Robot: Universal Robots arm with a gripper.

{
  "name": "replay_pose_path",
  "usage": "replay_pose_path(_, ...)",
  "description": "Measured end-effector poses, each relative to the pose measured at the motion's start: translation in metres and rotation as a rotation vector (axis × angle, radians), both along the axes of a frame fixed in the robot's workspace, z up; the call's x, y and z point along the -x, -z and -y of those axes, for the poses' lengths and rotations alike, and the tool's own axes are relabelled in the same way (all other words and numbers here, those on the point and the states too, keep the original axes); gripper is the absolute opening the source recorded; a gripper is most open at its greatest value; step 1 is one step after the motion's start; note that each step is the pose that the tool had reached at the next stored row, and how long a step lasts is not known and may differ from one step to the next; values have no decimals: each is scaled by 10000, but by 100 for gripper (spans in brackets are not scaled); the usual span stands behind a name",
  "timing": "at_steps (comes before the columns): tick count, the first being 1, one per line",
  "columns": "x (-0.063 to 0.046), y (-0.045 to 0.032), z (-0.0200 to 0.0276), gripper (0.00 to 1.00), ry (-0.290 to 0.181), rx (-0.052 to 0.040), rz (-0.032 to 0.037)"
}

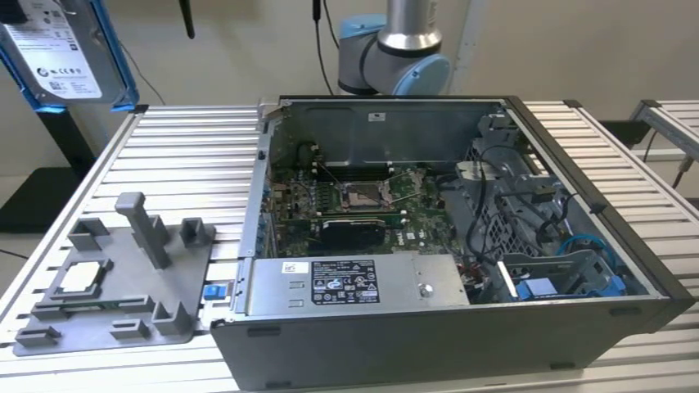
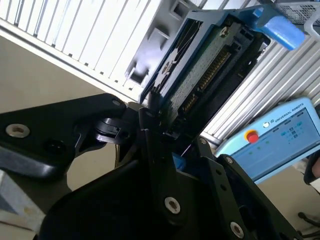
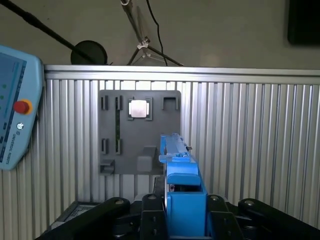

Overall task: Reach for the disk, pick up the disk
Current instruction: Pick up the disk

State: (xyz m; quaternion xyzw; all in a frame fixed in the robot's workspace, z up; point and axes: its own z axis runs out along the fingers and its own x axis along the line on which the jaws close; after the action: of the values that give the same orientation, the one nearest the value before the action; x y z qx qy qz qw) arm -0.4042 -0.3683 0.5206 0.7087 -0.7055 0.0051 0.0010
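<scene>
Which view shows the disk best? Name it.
The exterior view: the disk shows its labelled face and blue bracket. The second wrist view shows its circuit-board side; the first wrist view, its blue edge.

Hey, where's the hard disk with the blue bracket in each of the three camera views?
Exterior view: flat silver metal disk in a blue plastic bracket, aloft at the top, on the exterior view's left.
Second wrist view: disk edge-on, circuit board showing.
First wrist view: disk edge-on, clamped in the black pincer.
Shared landmark: grey plastic fixture tray, in all three.
</scene>
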Motion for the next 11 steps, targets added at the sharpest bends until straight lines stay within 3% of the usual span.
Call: replay_pose_path(11,-267,0,0,0,0,0,0)
